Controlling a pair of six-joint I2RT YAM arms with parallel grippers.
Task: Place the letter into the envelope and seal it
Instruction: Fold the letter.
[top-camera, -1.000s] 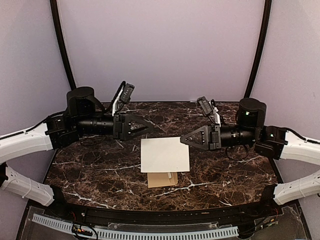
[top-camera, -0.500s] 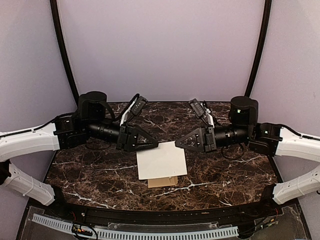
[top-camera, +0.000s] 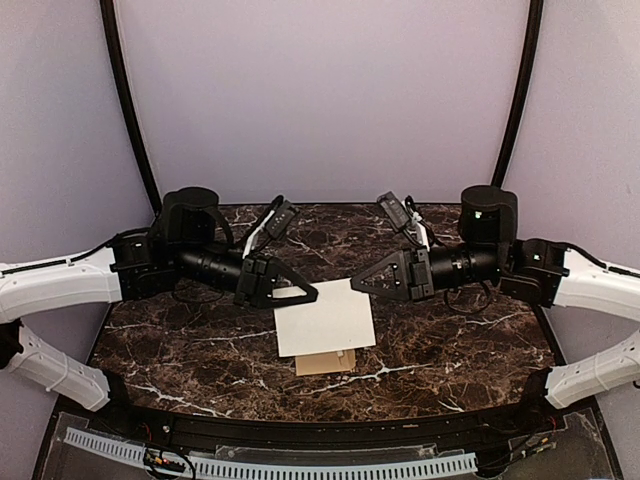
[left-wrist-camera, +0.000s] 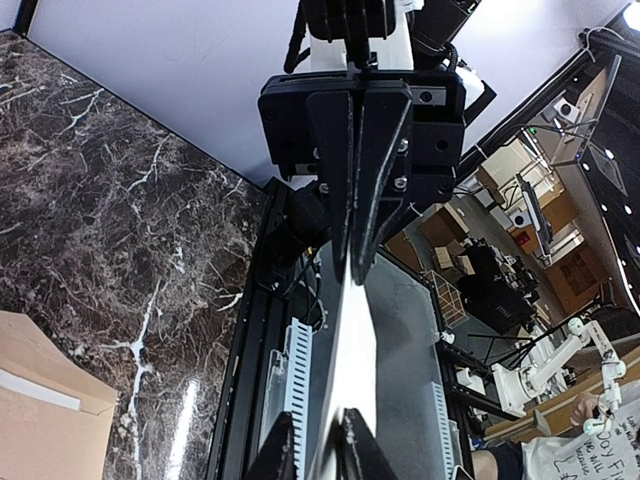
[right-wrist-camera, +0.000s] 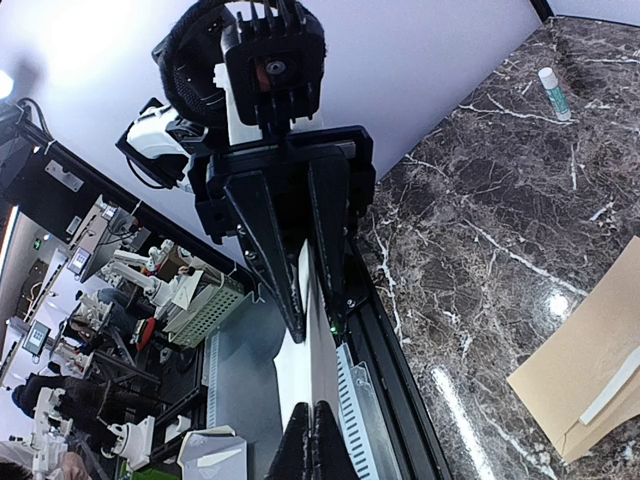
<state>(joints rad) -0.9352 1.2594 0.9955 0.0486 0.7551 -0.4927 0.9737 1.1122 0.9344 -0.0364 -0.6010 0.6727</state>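
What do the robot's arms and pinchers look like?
The left arm and right arm are white near the base, then black round joints. The left gripper and right gripper are black triangles with two fingers. Black cables loop by the wrists.

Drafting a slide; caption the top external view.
Right gripper holds the letter over the envelope; left gripper straddles its other far corner.

Dark brown marble-pattern tabletop (top-camera: 180, 340), white veining, glossy. Small white glue stick with a greenish cap (right-wrist-camera: 552, 92) sits on it, close to the back wall. Plain lavender backdrop (top-camera: 320, 100) behind, with black curved poles (top-camera: 125, 100) either side. White slotted strip (top-camera: 270, 465) along the near edge.
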